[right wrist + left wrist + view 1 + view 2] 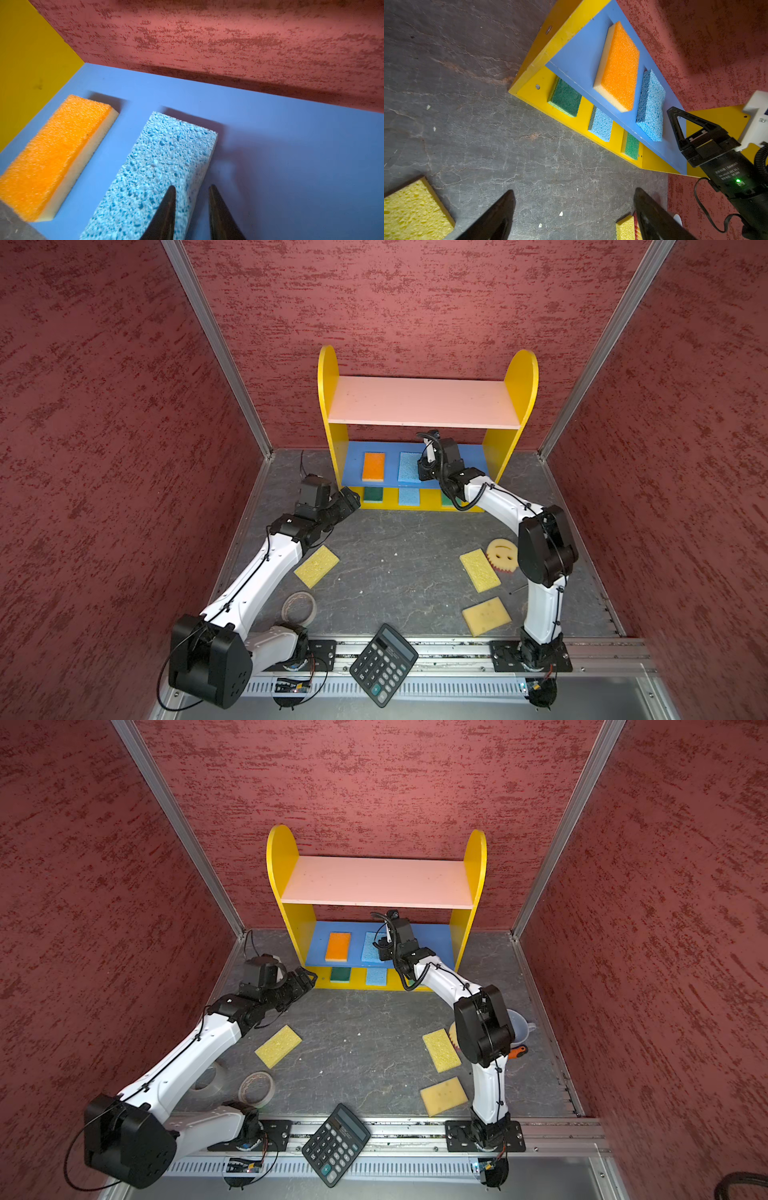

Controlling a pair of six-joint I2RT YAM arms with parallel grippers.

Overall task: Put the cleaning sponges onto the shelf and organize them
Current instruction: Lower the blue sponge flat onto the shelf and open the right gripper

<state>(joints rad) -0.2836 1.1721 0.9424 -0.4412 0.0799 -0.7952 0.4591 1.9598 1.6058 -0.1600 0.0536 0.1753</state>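
The shelf stands against the back wall. On its blue middle board lie an orange sponge and a blue sponge. Its yellow bottom holds a green sponge, a blue one and another green one. My right gripper is under the pink board, its jaws slightly apart astride the blue sponge's edge. On the table lie three yellow sponges and a smiley sponge. My left gripper hovers wide open and empty by the shelf's left foot.
A black calculator overhangs the front rail. A tape roll lies beside the left arm. In a top view a pale funnel and an orange-handled tool sit behind the right arm. Red walls close in on three sides.
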